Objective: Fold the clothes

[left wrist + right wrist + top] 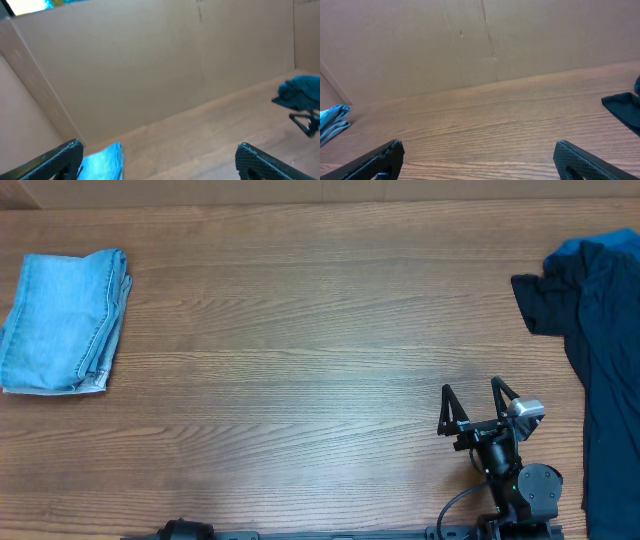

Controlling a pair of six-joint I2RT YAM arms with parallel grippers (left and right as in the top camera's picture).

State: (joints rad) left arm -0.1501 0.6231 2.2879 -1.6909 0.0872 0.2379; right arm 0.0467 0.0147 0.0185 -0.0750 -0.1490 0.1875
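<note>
One done, looks like: folded light-blue jeans (65, 320) parked far left. Both right gripper (470, 392) and left gripper (160, 167) wide apart, holding nothing. Probably next: dark navy garment (600, 350), crumpled at right edge. Grab nearest hem, drag to centre, flatten before folding.

The dark navy crumpled garment (605, 350) runs off the overhead's right edge; the folded light-blue denim (102, 162) is blurred and cropped at the left-wrist view's bottom.

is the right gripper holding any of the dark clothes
No, the right gripper stands open over the table, apart from the dark clothes at the right edge.
</note>
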